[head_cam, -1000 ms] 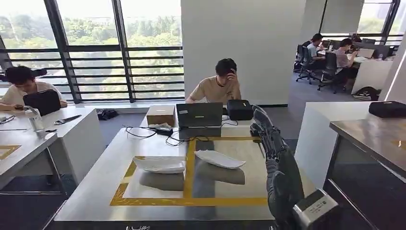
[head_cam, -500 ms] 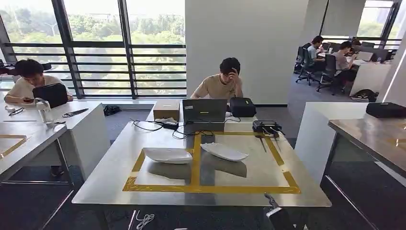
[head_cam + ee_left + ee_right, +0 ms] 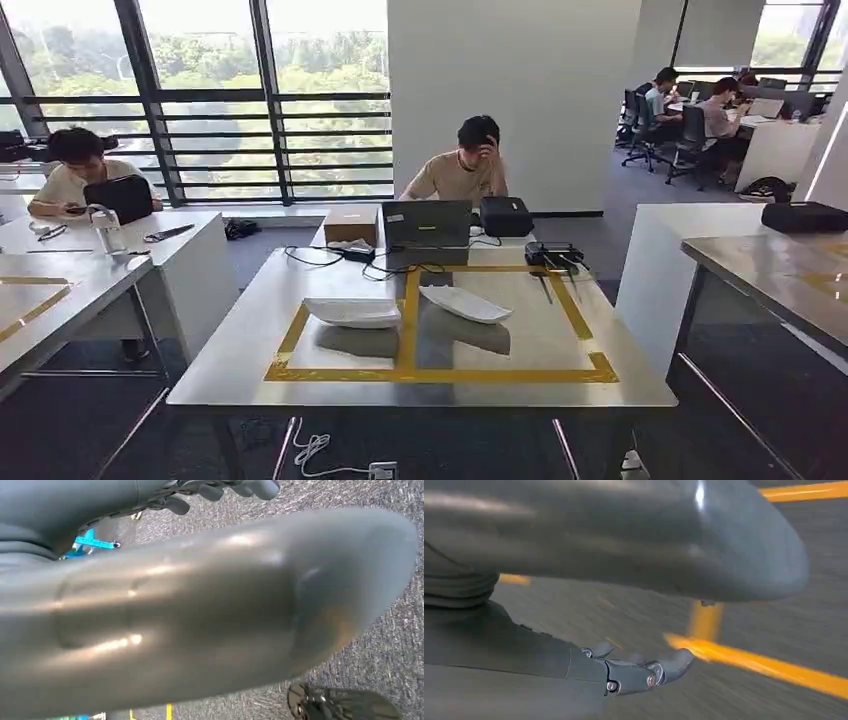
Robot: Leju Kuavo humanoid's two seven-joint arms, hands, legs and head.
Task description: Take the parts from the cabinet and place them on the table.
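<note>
- Two white parts [image 3: 352,313] [image 3: 466,303] lie mid-frame on taped table [image 3: 250,345]
- Right hand [image 3: 634,672] empty, fingers loosely apart; left hand [image 3: 220,489] state unclear
- Next: return to the cabinet, arms kept low

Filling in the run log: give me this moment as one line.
parts: two white parts inside yellow tape on table | left hand: holds nothing | right hand: holds nothing

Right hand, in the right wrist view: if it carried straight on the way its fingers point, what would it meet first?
Probably nothing solid. The right hand is empty, its fingers extended over grey floor toward a yellow floor line. The picture is motion-blurred and depth is unclear, so the way looks free only as far as shown.
</note>
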